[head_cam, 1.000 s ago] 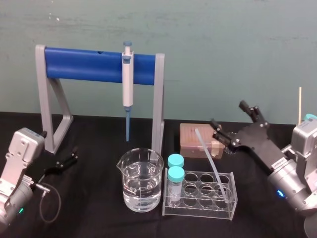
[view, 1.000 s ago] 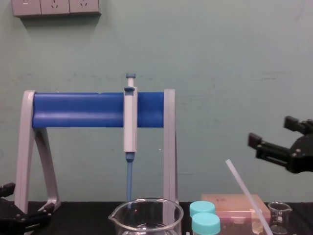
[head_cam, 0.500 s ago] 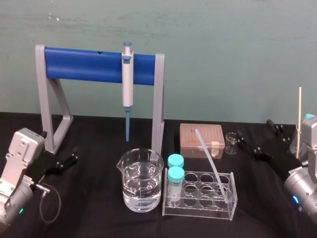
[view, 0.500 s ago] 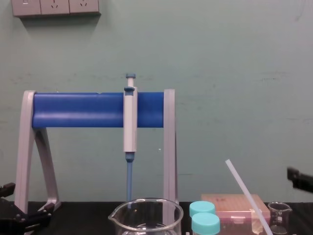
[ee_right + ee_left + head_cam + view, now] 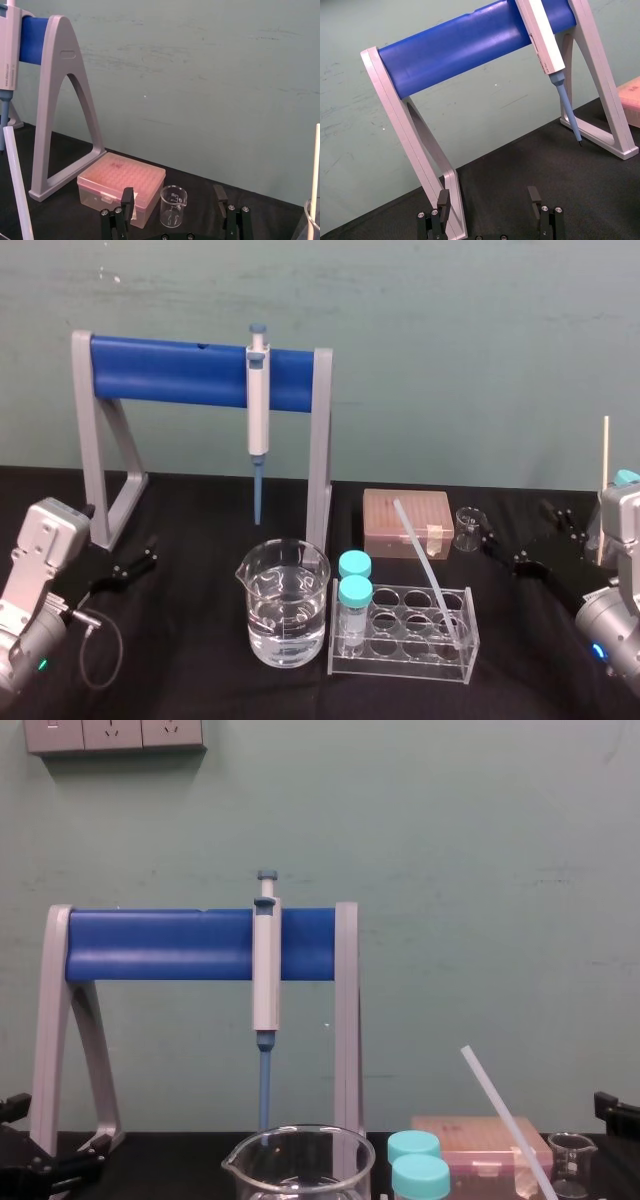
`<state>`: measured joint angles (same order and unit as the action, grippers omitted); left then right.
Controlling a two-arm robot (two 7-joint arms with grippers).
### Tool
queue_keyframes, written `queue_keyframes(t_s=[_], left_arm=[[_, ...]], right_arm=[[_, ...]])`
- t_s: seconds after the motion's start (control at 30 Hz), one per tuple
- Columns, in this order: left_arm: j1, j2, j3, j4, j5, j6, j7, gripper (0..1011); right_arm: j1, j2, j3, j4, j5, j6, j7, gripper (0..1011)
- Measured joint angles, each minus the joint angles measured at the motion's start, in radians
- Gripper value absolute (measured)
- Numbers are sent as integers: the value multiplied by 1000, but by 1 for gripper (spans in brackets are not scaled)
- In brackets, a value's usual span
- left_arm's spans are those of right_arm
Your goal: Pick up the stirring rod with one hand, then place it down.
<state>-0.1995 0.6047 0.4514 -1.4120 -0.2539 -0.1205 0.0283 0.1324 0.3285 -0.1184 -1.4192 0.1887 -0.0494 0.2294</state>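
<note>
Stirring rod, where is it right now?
In the head view, the stirring rod leans in the clear tube rack, right of centre, just right of the teal-capped tubes and in front of the pink box.

Stirring rod [image 5: 420,553] — translucent plastic; beaker [image 5: 285,605] — clear glass.

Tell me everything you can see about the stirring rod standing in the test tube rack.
The stirring rod is long, thin and straight, translucent white, like glass or plastic. It stands tilted in the clear test tube rack, its lower end in a hole at the rack's right end, its top leaning toward the robot's left, well above the rack. Only the rack touches it. The right claw, open, sits apart on its right; the left claw, open, is far off left.
</note>
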Motion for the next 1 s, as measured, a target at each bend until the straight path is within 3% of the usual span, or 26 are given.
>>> queue_keyframes(t_s=[1.0], left_arm=[[0,0,0,0,0,0,0,1000]], right_arm=[[0,1,-2,-4,2,-9,1,1003]])
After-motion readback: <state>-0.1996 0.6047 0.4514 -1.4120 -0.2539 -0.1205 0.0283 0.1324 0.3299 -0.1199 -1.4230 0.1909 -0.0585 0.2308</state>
